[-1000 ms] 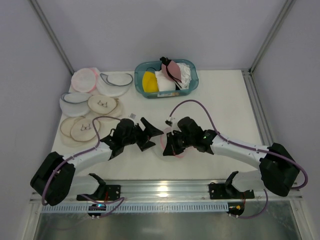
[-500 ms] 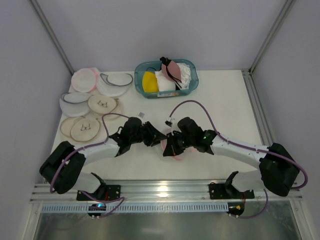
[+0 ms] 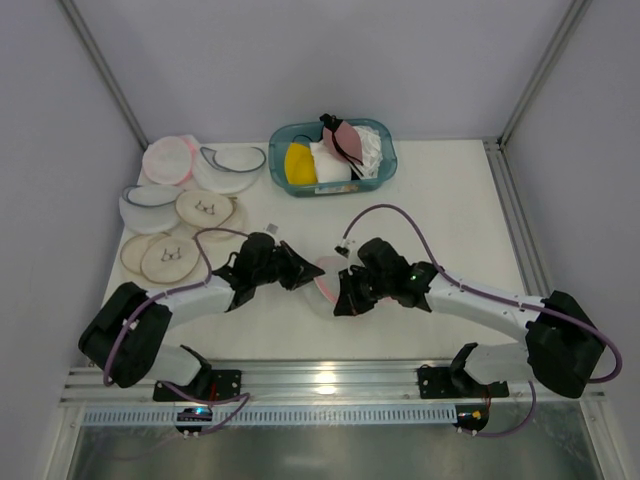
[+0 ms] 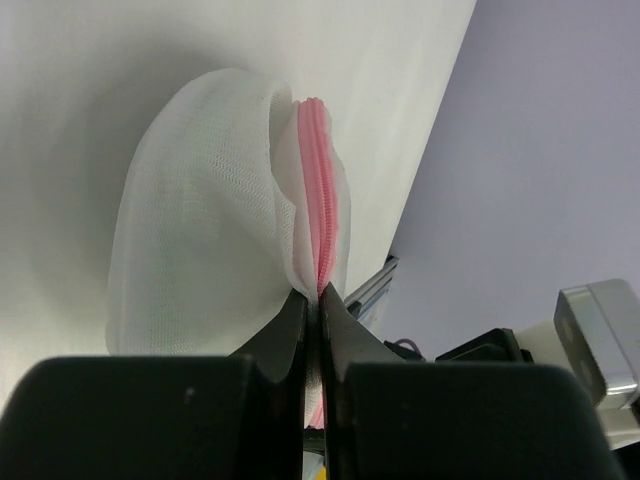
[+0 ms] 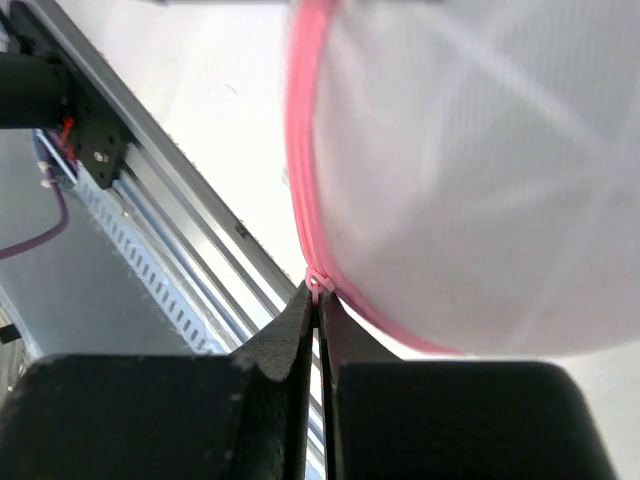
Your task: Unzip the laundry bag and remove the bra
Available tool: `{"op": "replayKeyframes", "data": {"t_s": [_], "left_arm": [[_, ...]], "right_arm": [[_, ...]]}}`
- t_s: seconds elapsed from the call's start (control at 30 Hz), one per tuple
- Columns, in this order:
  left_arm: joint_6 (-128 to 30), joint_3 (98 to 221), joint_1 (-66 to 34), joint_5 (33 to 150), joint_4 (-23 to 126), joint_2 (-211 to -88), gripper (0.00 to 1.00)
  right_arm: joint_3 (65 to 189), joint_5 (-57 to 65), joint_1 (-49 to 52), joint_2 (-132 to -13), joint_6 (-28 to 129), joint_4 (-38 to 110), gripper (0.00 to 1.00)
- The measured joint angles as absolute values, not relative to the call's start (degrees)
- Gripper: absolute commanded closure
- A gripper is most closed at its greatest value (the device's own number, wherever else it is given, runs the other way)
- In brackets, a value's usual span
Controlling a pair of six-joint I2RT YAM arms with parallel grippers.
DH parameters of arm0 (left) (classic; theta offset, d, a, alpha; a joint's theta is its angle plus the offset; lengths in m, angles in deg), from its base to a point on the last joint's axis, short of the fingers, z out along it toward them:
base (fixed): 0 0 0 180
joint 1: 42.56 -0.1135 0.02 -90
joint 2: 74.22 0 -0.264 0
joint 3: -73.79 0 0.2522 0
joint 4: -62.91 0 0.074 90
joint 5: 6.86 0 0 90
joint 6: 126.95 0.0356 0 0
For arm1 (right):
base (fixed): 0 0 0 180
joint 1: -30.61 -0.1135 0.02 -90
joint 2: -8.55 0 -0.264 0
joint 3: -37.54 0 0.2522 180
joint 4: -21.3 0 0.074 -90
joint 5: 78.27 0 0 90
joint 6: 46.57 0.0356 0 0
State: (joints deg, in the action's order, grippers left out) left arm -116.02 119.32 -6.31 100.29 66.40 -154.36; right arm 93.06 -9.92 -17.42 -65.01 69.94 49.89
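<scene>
The laundry bag (image 3: 326, 273), a round white mesh pouch with a pink zipper rim (image 4: 318, 190), is held off the table between both arms near the front. My left gripper (image 3: 305, 281) is shut on the bag's mesh edge right beside the zipper (image 4: 317, 292). From the other side, my right gripper (image 3: 343, 300) is shut on the small pink zipper pull (image 5: 318, 284) at the rim (image 5: 300, 150). The bag's white dome (image 5: 480, 170) fills the right wrist view. The bra is hidden.
A teal basket (image 3: 385, 170) at the back holds yellow, white and mauve garments. Mesh pouches (image 3: 230, 168), a pinker round pouch (image 3: 168, 158) and beige round pads (image 3: 170, 258) lie at the left. A metal rail (image 3: 320, 380) runs along the near edge.
My left gripper moved right to the bag and closed from wide open onto its edge. The right gripper stayed shut on the pull, shifting slightly toward the front.
</scene>
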Motion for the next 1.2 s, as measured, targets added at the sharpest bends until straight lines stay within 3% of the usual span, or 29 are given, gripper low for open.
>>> {"op": "replayKeyframes", "data": {"t_s": [0.43,0.77,1.03,1.13,1.17,1.2], "left_arm": [[-115.4,117.6,-12.8,102.7,66.3,-155.7,1.00],[-114.2,116.8,-14.4,104.1,67.0,-157.0,1.00],[-113.0,116.8,-14.5,105.9,67.8,-157.0,1.00],[-112.6,116.8,-14.5,107.0,68.2,-157.0,0.76],[-112.4,116.8,-14.6,107.3,68.2,-157.0,0.50],[-111.9,116.8,-14.6,107.5,68.2,-157.0,0.39]], "right_arm": [[88.4,-2.5,-18.4,-67.5,70.2,53.6,0.96],[95.2,18.5,-18.8,-77.0,74.1,59.7,0.96],[96.7,32.7,-19.2,-74.2,78.9,64.1,0.96],[97.7,35.9,-19.2,-72.9,79.7,65.8,0.89],[98.0,37.1,-19.2,-72.8,79.8,66.6,0.84],[98.1,38.3,-19.1,-72.7,79.9,67.4,0.71]]}}
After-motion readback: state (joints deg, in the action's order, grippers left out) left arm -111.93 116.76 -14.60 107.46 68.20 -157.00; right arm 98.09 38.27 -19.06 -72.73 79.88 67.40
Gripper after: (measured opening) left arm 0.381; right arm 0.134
